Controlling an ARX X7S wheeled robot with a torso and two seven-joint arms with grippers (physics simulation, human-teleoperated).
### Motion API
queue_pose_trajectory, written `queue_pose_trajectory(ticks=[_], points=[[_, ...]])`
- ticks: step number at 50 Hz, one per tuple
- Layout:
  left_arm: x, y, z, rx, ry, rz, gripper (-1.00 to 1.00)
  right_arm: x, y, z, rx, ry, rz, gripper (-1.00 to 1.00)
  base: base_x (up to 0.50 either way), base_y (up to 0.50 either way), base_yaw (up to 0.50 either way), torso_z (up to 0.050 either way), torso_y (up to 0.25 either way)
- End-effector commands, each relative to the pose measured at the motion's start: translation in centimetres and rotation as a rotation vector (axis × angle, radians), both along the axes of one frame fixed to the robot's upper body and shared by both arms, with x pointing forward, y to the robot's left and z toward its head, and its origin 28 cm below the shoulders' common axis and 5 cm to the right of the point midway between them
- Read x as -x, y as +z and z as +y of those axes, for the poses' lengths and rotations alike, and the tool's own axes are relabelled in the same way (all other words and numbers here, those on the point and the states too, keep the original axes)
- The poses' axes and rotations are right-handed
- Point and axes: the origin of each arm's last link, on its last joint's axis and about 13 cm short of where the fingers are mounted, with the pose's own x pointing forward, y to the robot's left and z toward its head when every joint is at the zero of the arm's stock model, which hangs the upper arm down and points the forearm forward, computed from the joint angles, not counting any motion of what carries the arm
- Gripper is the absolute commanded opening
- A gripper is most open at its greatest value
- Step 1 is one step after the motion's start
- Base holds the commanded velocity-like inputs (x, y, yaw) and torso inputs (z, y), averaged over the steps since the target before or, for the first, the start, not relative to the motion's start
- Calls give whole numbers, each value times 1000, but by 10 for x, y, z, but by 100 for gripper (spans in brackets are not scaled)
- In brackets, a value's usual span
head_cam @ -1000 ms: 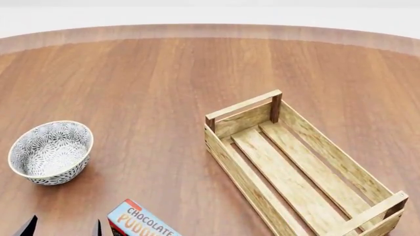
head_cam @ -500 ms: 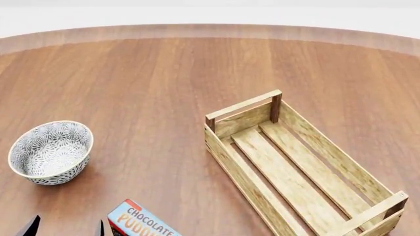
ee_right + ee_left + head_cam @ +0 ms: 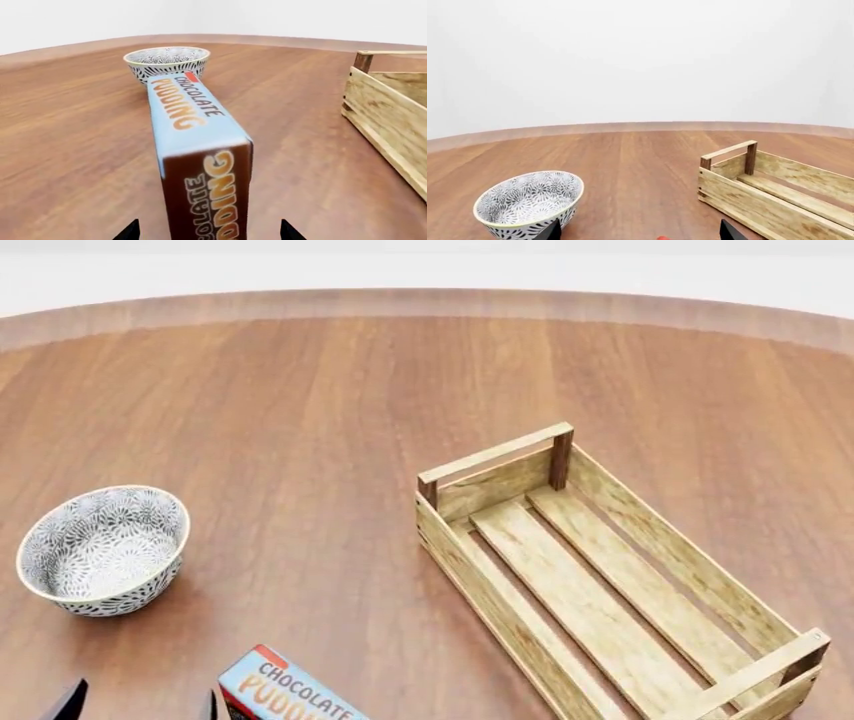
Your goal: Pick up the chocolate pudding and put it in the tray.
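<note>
The chocolate pudding lies flat near the table's front edge, light-blue face up, partly cut off by the head view. In the right wrist view the chocolate pudding stretches away from my right gripper, which is open with a fingertip on each side of the carton's brown end, apart from it. My left gripper is open just left of the carton. In the left wrist view only the carton's red corner shows, near my left gripper. The tray stands empty to the right.
A grey-white patterned bowl sits left of the carton, close to my left fingers; the bowl shows beside one fingertip in the left wrist view. The tray lies off to one side of the carton. The round wooden table extends behind.
In the head view my left fingertips have shifted slightly right and lower toward the frame's bottom edge. The carton, bowl and tray have not moved.
</note>
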Motion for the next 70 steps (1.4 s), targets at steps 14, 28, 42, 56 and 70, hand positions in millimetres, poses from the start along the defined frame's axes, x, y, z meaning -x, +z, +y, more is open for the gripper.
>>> queue_pose_trajectory(ticks=[14, 28, 42, 56, 70], points=[[-1, -1, 0, -7, 4, -2, 100, -17, 8, 4, 5, 9, -4, 100, 0, 0, 0, 0, 0], [0, -1, -1, -14, -2, -9, 100, -29, 2, 11, 32, 11, 22, 100, 0, 0, 0, 0, 0], [1, -1, -3, -14, -4, -9, 100, -30, 0, 11, 29, 13, 26, 100, 0, 0, 0, 0, 0], [1, -1, -3, -16, -10, -11, 100, -31, 6, 9, 11, -22, -5, -100, 0, 0, 0, 0, 0], [0, -2, -3, -16, -10, -6, 100, -51, 63, -12, -8, -178, -134, -100, 0, 0, 0, 0, 0]])
